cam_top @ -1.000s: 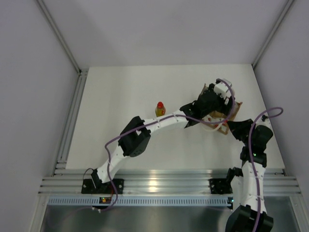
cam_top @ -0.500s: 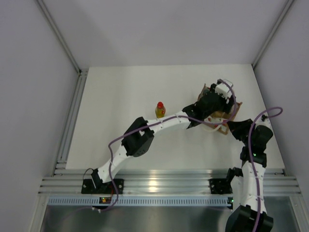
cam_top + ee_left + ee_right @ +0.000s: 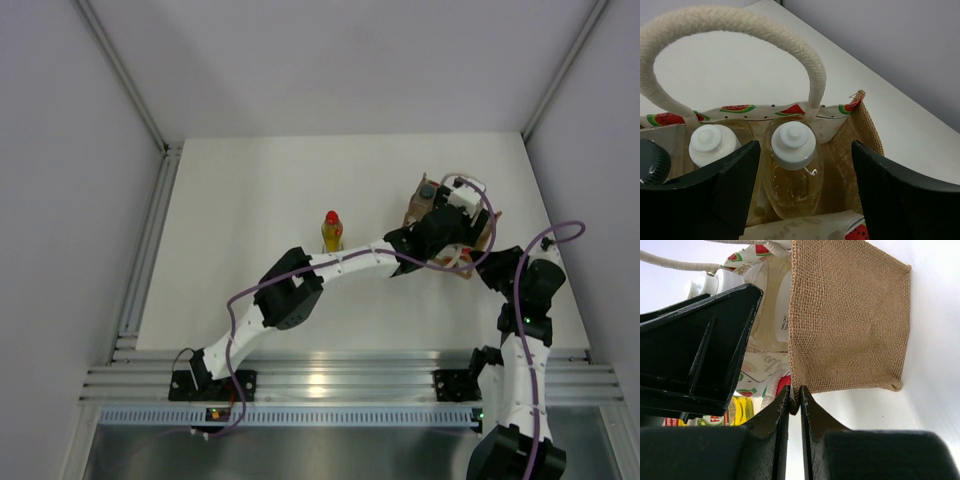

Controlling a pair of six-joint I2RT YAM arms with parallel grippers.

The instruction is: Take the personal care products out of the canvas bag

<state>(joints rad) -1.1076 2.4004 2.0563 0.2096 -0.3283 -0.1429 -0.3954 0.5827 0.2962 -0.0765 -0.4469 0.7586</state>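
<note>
Seen from overhead, the left claw (image 3: 441, 236) is buried under its own wrist. Both arms cover most of the canvas bag (image 3: 472, 224). The dark-capped bottle (image 3: 427, 190) shows only its cap, at the bag's far corner just beyond that claw. In the left wrist view this bottle is cut off by the frame edge, outside the left finger (image 3: 732, 190). The fingers and the bag's near wall mask the lower parts of every bottle inside. In the right wrist view a yellow shape with a red-and-white label (image 3: 722, 415) sits low, to the left of the right claw (image 3: 795, 392). Too little of it shows to name it.

The left claw's jaws stand well apart and grip nothing. An amber bottle with a white cap (image 3: 792, 180) stands upright directly between them. It is close to the left finger, and there is a clear gap to the right finger (image 3: 905, 200). A second white-capped amber bottle (image 3: 712, 145) stands just past the left fingertip, partly behind it. A rope handle (image 3: 740, 22) arches ahead of the claw. The red-capped yellow bottle (image 3: 331, 230) stands on the table (image 3: 250, 190), well away from the claw and beside its forearm.

The right claw's fingers are pressed together on the burlap edge at one top corner of the bag.

The left arm stretches from its near-left base, bends at the elbow, and runs across to the bag with the wrist tipped down into the bag's mouth. The right arm rises from its near-right base and folds inward to the bag's near side.
</note>
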